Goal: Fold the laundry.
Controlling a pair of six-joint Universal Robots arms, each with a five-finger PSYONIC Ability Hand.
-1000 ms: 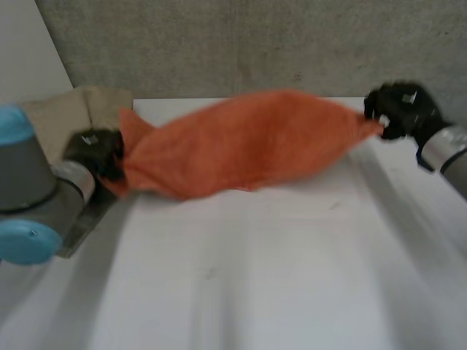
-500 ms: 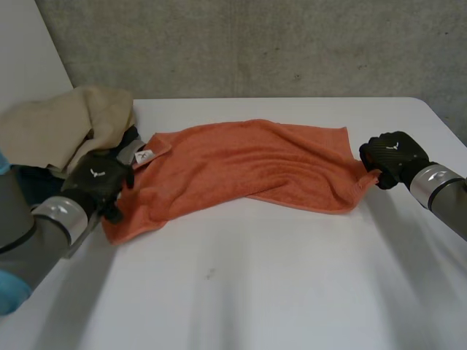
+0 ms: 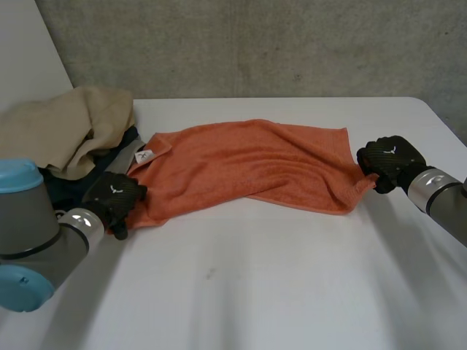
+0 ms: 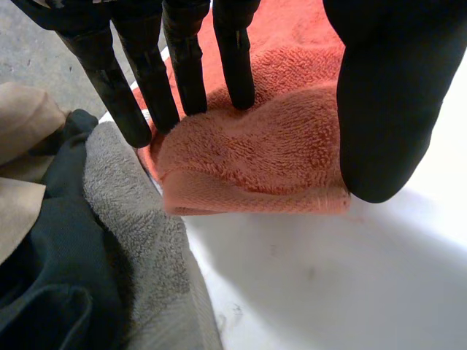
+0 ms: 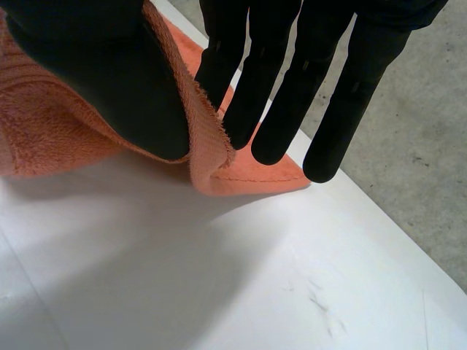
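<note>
Your left hand (image 3: 115,198) is at the near left corner of the towel (image 3: 248,168). In its wrist view the straight fingers (image 4: 182,65) press down on the doubled-over corner (image 4: 255,153) and the thumb (image 4: 387,95) closes on it from the other side, so the corner is pinched; the thumb hides the part of the hem beneath it. Your right hand (image 3: 390,162) is at the towel's right end. There the thumb (image 5: 109,80) is on one face of the raised hem (image 5: 208,146) and the straight fingers (image 5: 277,109) are on the other, clamped on it, with a small corner lying flat on the table past the fingertips. The white table (image 3: 277,292) carries everything, and its near edge is cut off in the head view. The orange towel lies across the far half, stretched between your two hands, rumpled, with its far edge turned over toward you; you cannot tell how many layers lie beneath that fold. At the far left corner is a pile: a beige cloth (image 3: 66,127) on top, a dark garment (image 3: 62,186) below it, half hidden by your left arm, and a grey cloth (image 4: 139,240) just beside the pinched corner. A small white label (image 3: 144,155) shows at the towel's far left corner; its mark is too small to read.
</note>
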